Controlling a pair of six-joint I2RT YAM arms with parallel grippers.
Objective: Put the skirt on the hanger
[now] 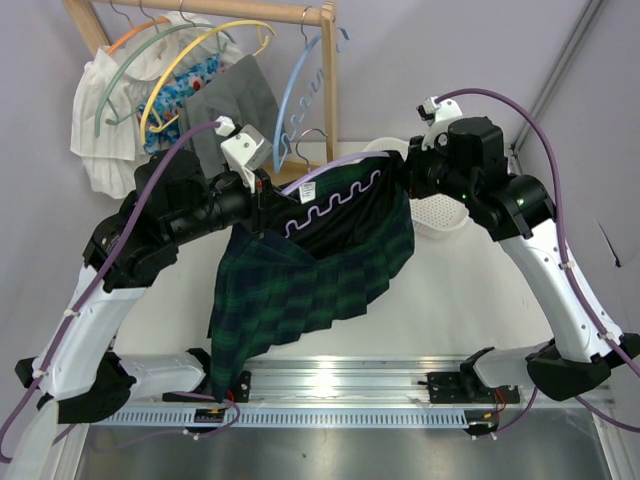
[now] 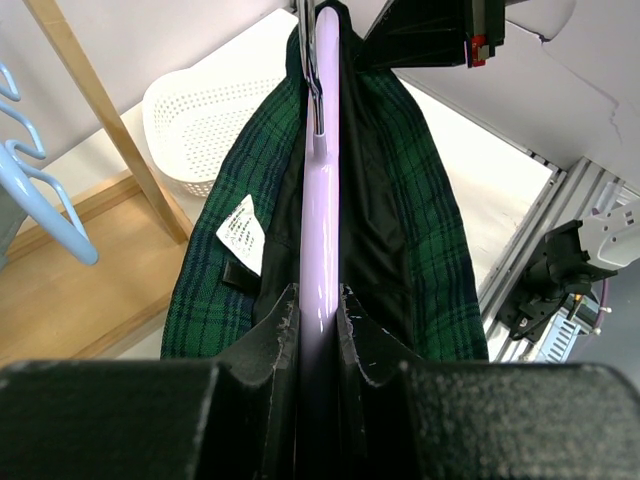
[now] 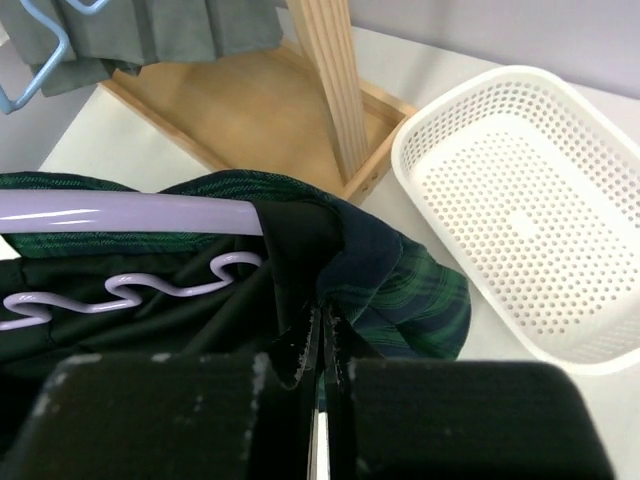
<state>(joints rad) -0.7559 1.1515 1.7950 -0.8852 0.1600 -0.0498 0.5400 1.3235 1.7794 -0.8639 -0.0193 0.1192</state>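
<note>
Aloft between both arms, the plaid skirt (image 1: 320, 270) hangs draped over the lavender hanger (image 1: 338, 205), above the table's middle. The left gripper (image 2: 318, 325) is clamped on the hanger's smooth upper bar. The right gripper (image 3: 322, 345) pinches the skirt's dark waistband at the other end. A white perforated basket (image 3: 520, 200) and a wooden rack (image 1: 325, 60) stand behind.

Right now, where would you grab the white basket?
Pinch the basket by its rim from straight above, on the wall beside the skirt. It sits open side up, so one finger could drop inside the thin wall, one outside.
</note>
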